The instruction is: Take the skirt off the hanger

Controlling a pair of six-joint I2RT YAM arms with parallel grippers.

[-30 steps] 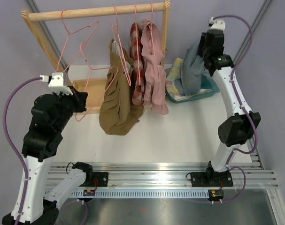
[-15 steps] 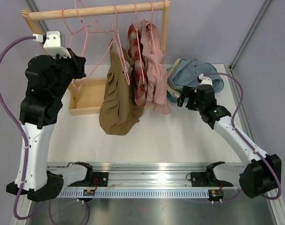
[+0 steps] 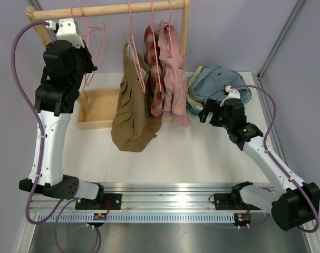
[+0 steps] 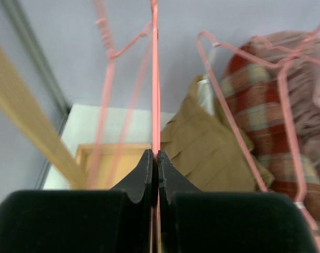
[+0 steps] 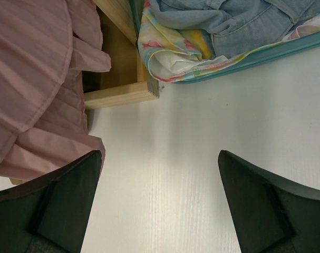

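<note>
An empty pink hanger [image 3: 94, 37] hangs at the left end of the wooden rail [image 3: 112, 10]. My left gripper [image 3: 90, 67] is shut on its wire [image 4: 155, 79], seen between the closed jaws [image 4: 155, 153]. A blue denim skirt [image 3: 219, 79] lies crumpled in the teal basket [image 3: 243, 98] at the back right, off any hanger. My right gripper [image 3: 206, 113] hovers low over the table in front of that basket, jaws wide open [image 5: 160, 155] with only bare table between them. The denim [image 5: 244, 21] shows at the top of the right wrist view.
Brown [image 3: 131, 110], red plaid [image 3: 155, 79] and pink [image 3: 173, 87] skirts hang on pink hangers from the rail. The pink skirt [image 5: 33, 79] is just left of my right gripper. A wooden tray [image 3: 104, 108] sits under the rack. A floral cloth [image 5: 170, 47] lies under the denim.
The right gripper let go of the denim skirt into the basket, opened and dropped low by the table. The left arm lifted the empty hanger up to the rail.
</note>
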